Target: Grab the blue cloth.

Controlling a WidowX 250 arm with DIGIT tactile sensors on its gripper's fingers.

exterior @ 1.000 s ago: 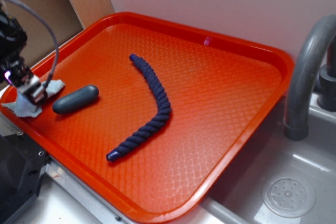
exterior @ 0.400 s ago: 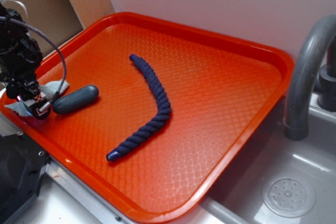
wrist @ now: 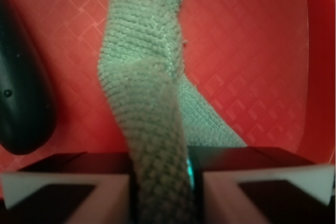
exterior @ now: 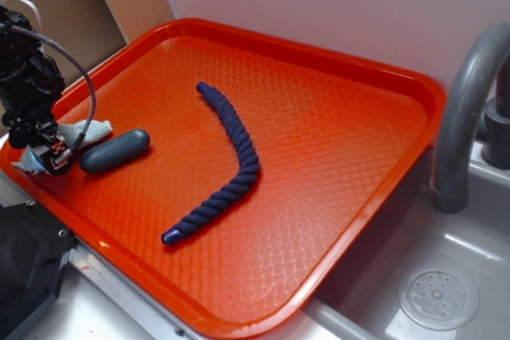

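The small pale grey-blue woven cloth (wrist: pixel 144 103) has been pinched by the black claw (exterior: pixel 49 157) and apparently raised slightly at the orange tray's (exterior: pixel 382 197) nine o'clock edge; the grab seems secured.

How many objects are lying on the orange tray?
3. The blue cloth is at the tray's left edge, pinched in the hand; the grey capsule lies beside it; the navy rope curves across the middle.

Jaws hide the blue cloth's (wrist: pixel 144 93) near end.
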